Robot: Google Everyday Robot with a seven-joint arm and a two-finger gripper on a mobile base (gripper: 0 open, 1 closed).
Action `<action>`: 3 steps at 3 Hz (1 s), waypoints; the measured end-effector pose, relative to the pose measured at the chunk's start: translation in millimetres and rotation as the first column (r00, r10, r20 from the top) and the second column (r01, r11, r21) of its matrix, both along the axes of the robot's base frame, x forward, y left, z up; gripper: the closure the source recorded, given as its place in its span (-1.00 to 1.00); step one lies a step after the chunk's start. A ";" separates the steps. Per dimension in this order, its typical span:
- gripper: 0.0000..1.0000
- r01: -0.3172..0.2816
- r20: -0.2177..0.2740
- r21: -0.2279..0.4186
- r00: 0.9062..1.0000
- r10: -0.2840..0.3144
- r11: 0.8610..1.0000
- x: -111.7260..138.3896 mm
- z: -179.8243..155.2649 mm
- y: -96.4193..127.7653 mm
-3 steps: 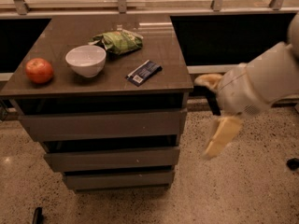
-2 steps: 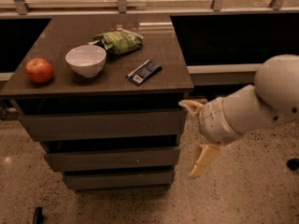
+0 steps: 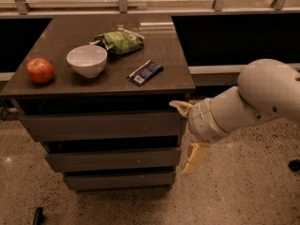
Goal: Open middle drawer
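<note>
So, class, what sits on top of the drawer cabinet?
An apple, a white bowl, a green bag and a dark packet. Anything under the bowl is hidden. The pincer is open beside the middle drawer.

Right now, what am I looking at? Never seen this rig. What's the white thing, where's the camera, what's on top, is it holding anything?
The white thing is the robot arm of a mobile robot. It ends in a two-finger gripper, which sits by the right front corner of the drawer cabinet, level with the top and middle drawer fronts. Its fingers are spread open and hold nothing. There is one camera view, looking down at the cabinet from the front; I cannot tell where it is mounted. On the cabinet top lie a red apple, a white bowl, a green bag and a dark blue packet. Below are three drawers. The middle drawer, the one to be opened, looks shut.
</note>
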State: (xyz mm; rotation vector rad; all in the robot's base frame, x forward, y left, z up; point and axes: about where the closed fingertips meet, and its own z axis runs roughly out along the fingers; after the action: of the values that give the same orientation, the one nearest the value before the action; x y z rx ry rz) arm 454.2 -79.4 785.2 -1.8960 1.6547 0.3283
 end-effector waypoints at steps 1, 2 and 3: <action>-1.00 -0.040 -0.074 0.043 0.996 0.043 0.998 22.9 -96.2 25.9; -1.00 -0.026 -0.053 0.069 0.998 0.030 0.997 45.3 -171.9 42.2; -1.00 -0.026 -0.053 0.069 0.998 0.030 0.997 45.3 -172.1 42.2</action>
State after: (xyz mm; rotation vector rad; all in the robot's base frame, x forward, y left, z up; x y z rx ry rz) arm 499.5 -37.2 613.1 -1.8762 1.6318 0.4458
